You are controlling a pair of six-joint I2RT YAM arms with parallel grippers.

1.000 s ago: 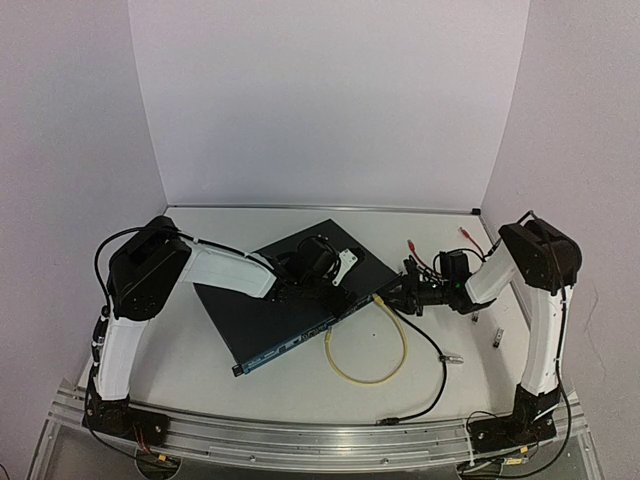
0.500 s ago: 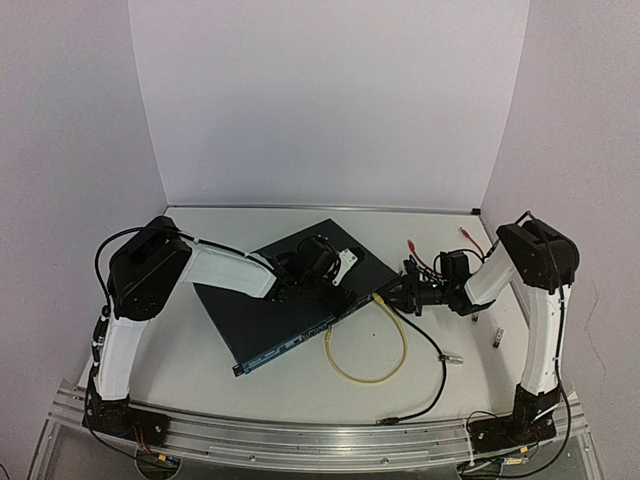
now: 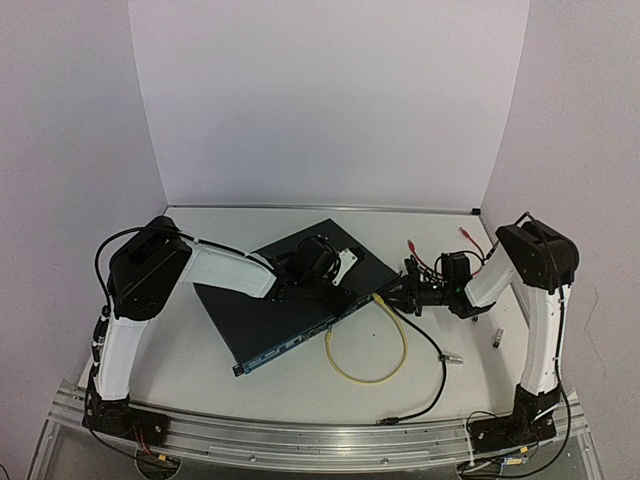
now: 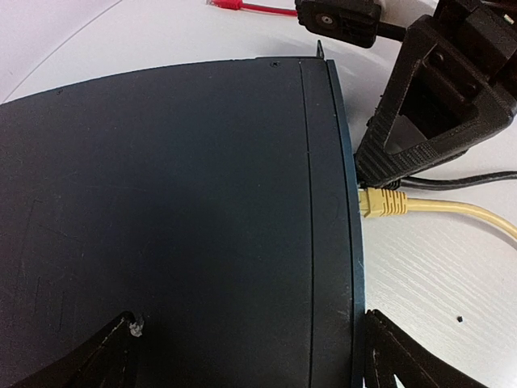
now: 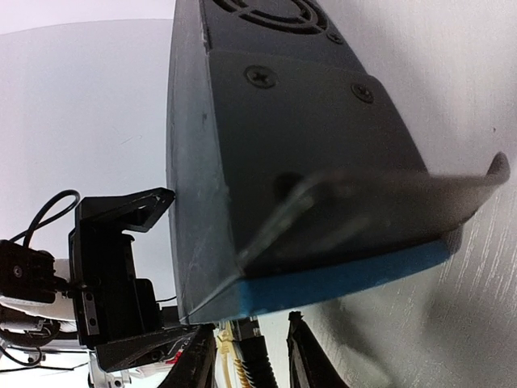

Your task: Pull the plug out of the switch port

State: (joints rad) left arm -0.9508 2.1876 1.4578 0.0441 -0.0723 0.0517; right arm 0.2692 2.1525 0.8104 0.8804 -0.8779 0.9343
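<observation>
The switch (image 3: pixel 290 300) is a flat dark box lying aslant mid-table, its socket face toward the front right. A yellow plug (image 3: pixel 380 298) sits in a port near its right end, also in the left wrist view (image 4: pixel 384 204). A black plug sits in the port beside it, its ribbed boot (image 5: pixel 258 364) between my right fingers. My right gripper (image 3: pixel 402 294) is at that face, jaws a narrow gap apart around the black plug, with a sliver of space on one side. My left gripper (image 3: pixel 318 268) is wide open on the switch top (image 4: pixel 178 202); one finger (image 4: pixel 404 356) hangs past the front edge.
The yellow cable (image 3: pixel 400 350) loops on the table in front of the switch. A black cable (image 3: pixel 438 352) runs from the right gripper toward the near rail. Red leads (image 3: pixel 415 250) lie at the back right. Small metal connectors (image 3: pixel 452 357) lie near the right arm.
</observation>
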